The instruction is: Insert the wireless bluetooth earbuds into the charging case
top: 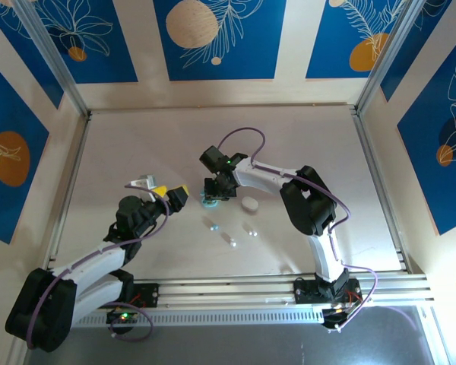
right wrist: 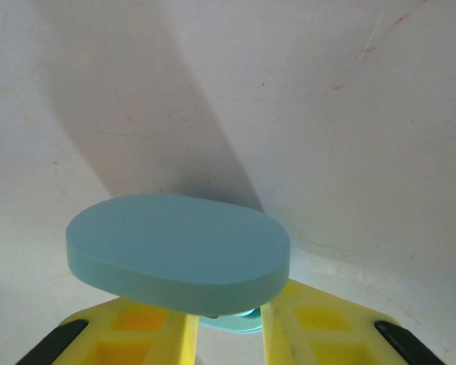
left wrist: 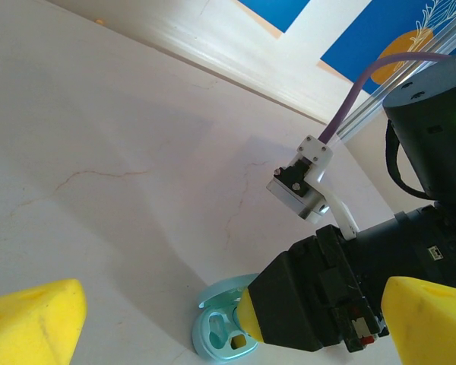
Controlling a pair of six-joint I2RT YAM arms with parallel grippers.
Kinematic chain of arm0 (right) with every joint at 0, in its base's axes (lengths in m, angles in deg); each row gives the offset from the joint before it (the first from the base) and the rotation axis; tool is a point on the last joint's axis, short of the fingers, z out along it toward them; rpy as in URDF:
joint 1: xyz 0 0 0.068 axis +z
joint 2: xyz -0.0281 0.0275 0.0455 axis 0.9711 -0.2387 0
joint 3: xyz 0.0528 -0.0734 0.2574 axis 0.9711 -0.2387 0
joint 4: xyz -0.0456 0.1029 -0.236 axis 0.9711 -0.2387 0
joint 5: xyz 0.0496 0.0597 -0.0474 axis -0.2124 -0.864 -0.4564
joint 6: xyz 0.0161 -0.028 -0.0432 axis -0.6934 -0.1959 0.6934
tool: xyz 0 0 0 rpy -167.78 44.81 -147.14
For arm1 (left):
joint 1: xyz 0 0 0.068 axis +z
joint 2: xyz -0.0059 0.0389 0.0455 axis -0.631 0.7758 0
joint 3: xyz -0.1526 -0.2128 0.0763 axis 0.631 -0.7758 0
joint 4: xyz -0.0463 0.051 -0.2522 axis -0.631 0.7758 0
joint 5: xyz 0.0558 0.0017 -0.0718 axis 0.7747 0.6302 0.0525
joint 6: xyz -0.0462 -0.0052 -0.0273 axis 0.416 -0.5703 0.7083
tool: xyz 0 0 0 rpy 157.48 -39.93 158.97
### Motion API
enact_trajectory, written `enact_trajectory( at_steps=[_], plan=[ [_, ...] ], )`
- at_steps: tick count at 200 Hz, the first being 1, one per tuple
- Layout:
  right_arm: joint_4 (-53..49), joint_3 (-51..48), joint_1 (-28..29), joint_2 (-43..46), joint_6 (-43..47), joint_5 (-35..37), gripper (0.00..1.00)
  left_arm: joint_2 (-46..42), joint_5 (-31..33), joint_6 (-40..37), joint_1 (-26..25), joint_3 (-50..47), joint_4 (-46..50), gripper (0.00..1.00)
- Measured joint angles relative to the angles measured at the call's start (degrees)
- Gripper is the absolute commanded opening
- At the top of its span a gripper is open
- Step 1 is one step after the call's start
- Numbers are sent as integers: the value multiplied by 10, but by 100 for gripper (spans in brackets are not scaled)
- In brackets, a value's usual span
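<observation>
Earbuds (top: 212, 226) loose on bare table (top: 137, 152), scattered in a small group between arm bases and charging case (top: 210, 201); none seen seated. Colour and long axis of each bud too small to resolve from overhead. Nearest bud just on base side of pale blue case. Remainder further right, below second, white case (top: 248, 204). Blue case open: lid (right wrist: 178, 255) raised and tilted in right wrist view, moulded wells of lower half exposed in left wrist view. Right gripper (right wrist: 228, 327) directly over case, pointing down, yellow pads close together with pale blue edge of case between them. Firm pinch or mere straddle not decidable. Left gripper (top: 172, 193) spread to full width, holding nothing, just left of case and looking across at it. Deciding relation: buds on near side of both pincers, toward bases, so a pull-back rather than a reach-out. Right pincer closer to nearest bud but occupied at case; left pincer slightly further, free and wide. Judgement: pick better suited to left arm, case steadied by right, approach from left side to stay off right wrist.
</observation>
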Motion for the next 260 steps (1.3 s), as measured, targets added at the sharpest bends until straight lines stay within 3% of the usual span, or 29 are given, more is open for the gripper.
enact_trajectory(
  at_steps=[53,102,179,220,260],
  plan=[
    [0,-5,5,32,0,4,30,0,0,0,0,0,0,99],
    [12,-67,12,128,0,6,37,-7,-7,1,0,0,-3,99],
    [37,-209,-15,363,47,-30,68,-28,-33,15,0,0,-3,100],
    [81,-325,-71,501,81,-92,99,-28,-35,12,0,0,-2,100],
    [163,-462,-127,607,103,-129,99,-28,-35,0,-2,0,2,100]
  ],
)
